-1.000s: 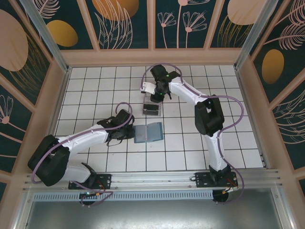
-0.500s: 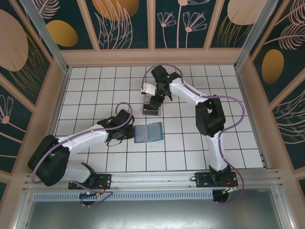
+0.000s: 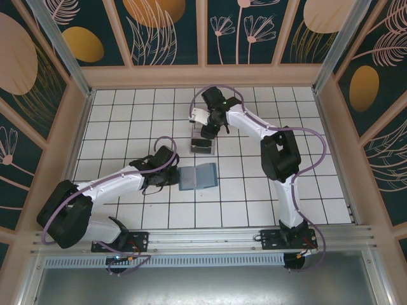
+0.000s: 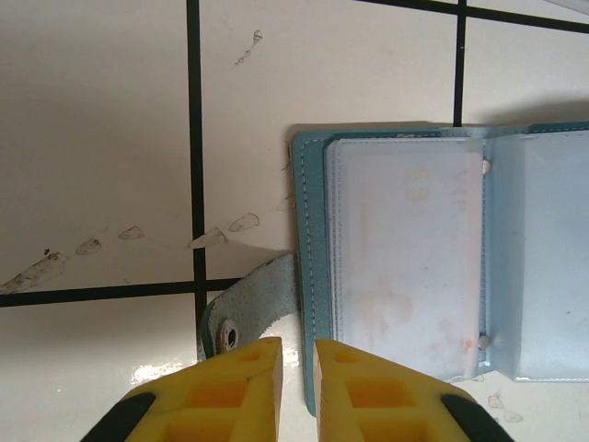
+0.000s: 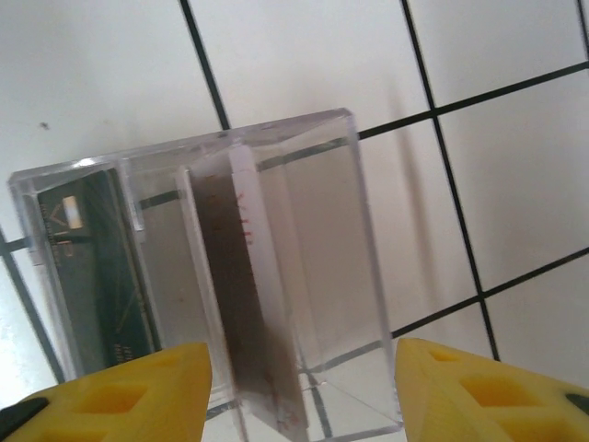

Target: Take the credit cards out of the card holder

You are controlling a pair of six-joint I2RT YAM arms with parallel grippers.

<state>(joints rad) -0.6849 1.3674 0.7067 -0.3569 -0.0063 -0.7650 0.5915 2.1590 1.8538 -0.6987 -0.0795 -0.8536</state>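
Left fingers (image 4: 230,391) are slightly open at the card holder's edge; right fingers (image 5: 120,391) stand open above credit cards (image 5: 248,304) in the clear tray (image 5: 345,230).

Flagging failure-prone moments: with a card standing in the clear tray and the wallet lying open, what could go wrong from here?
1. The thin white-edged card leans tilted in the clear plastic tray, between the fingers of the open right gripper; a sideways move could knock the card or the tray.
2. The left gripper is slightly open just over the edge of the soft slate-blue card holder, beside its strap; pulling on a sleeve might drag or fold it.
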